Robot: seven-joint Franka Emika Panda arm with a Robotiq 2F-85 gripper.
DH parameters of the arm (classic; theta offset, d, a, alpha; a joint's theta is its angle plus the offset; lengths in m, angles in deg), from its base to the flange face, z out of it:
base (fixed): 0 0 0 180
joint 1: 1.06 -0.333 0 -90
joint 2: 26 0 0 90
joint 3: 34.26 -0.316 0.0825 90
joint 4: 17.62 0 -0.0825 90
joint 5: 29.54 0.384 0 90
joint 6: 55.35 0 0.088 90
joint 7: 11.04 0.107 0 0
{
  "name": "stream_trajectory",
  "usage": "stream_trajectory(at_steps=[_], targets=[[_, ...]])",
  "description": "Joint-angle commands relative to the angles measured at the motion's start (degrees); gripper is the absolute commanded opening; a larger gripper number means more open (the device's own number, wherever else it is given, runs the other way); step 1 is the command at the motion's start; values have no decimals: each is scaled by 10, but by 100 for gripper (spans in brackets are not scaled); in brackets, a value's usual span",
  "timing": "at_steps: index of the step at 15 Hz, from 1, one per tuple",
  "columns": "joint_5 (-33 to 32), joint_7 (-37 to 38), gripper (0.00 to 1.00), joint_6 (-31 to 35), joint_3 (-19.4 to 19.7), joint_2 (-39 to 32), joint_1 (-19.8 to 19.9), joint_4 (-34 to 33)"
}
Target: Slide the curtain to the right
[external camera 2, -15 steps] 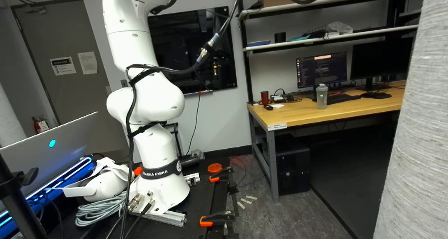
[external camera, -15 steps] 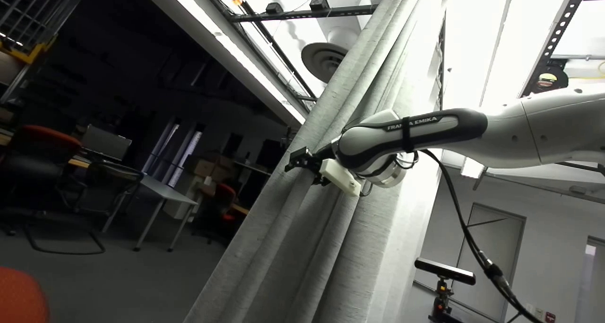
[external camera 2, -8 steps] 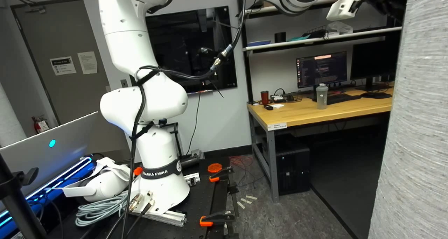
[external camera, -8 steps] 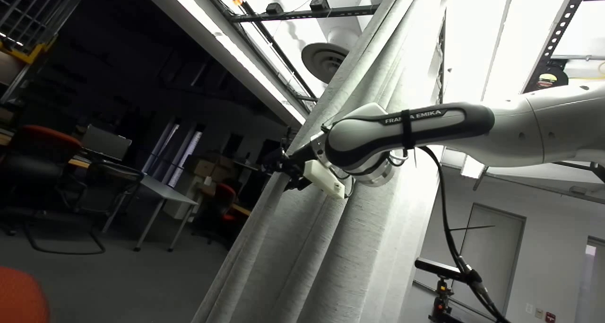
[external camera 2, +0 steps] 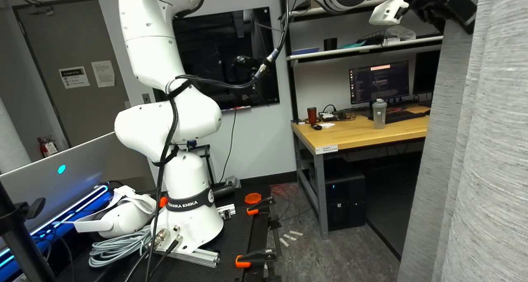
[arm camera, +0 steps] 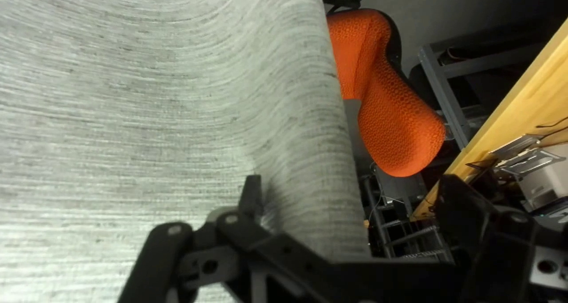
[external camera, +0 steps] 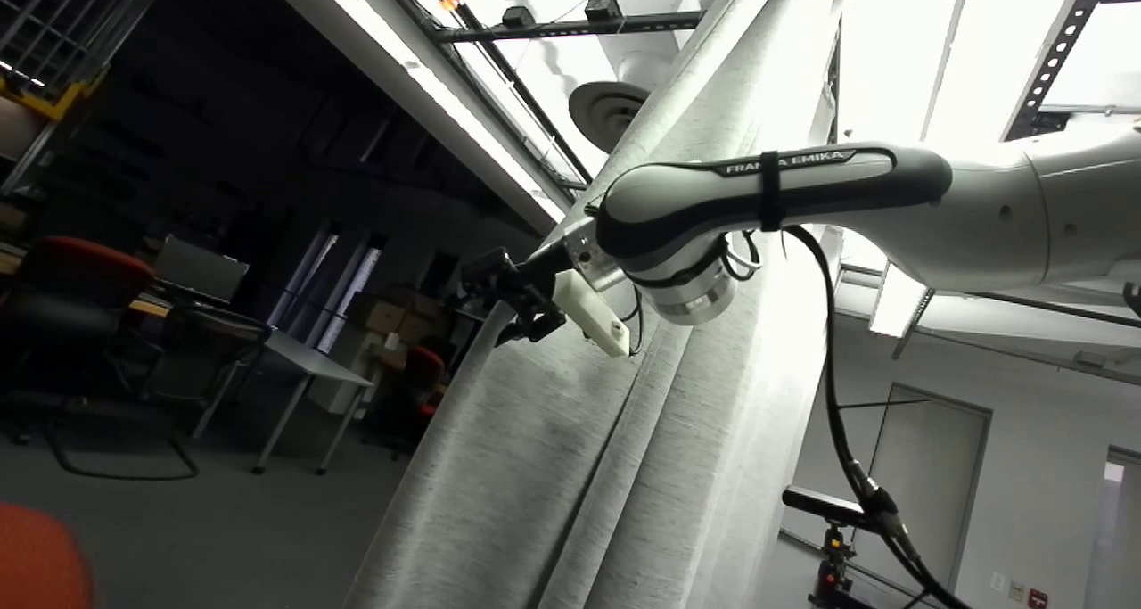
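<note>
Pincer [arm camera: 351, 182] astride curtain [arm camera: 177, 94], chair [arm camera: 397, 121], desk [arm camera: 534, 101] beyond

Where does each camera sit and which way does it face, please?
In an exterior view: beside the arm, facing the curtain and a ceiling vent; arm and gripper show.
In an exterior view: near the curtain, facing the robot's base and a desk; arm shows, partly cropped.
Wrist view: behind the fingers, facing the curtain's edge and an orange chair; gripper alone shows.
Both exterior views share arm, gripper and curtain.

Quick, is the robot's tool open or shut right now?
Tool: open, not gripping the curtain, whose edge lies in the gap.
</note>
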Motion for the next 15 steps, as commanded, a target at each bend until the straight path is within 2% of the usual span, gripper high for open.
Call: stream_trajectory(at_steps=[1,3,6,8,10,11,12,15], targets=[[102,-55,100,-55,52,76,-30,-11],[163,-89,100,-77,108,117,-67,-2],[255,-145,100,-119,215,193,-140,29],[290,-175,100,-149,278,242,-180,62],[300,-191,100,-175,325,284,-208,96],[229,-152,100,-158,399,267,-298,116],[204,-145,100,-156,427,277,-326,134],[95,-96,100,-141,536,285,-457,181]])
